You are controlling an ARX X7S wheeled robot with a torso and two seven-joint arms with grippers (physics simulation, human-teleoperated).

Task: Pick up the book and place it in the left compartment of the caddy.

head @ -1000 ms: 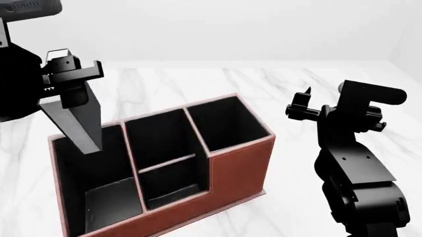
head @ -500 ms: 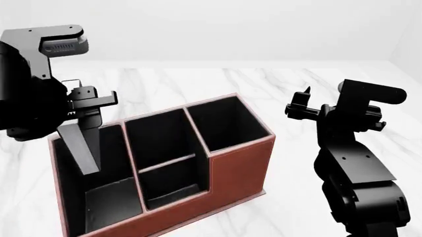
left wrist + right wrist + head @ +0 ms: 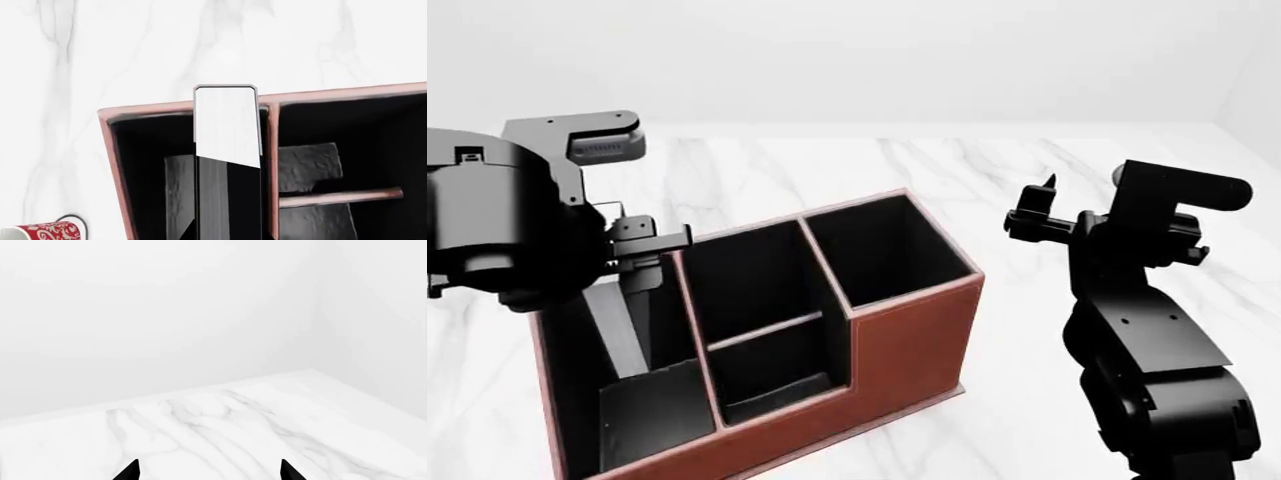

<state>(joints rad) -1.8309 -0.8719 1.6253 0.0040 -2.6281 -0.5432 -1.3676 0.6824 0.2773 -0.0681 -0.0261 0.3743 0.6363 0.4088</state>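
The reddish-brown caddy (image 3: 901, 345) stands on the marble table, its black interior in view. My left gripper (image 3: 641, 268) is shut on the black book (image 3: 611, 335) and holds it upright, partly down inside the left compartment (image 3: 651, 410). In the left wrist view the book (image 3: 227, 130) shows its white page edges and hangs in the left compartment (image 3: 143, 165), close to the caddy's inner divider (image 3: 272, 150). I cannot tell if the book touches the floor. My right gripper (image 3: 1038, 215) is open and empty, raised to the right of the caddy; its fingertips (image 3: 132, 471) show over bare table.
A red patterned mug (image 3: 43, 232) lies on the table outside the caddy's left wall, seen only in the left wrist view. The two small middle cells (image 3: 767, 350) and the taller end cell (image 3: 888, 250) lie right of the book. White walls bound the table at the back.
My left arm has come down and forward, lowering the book from above the caddy into the left compartment. The right arm has not moved.
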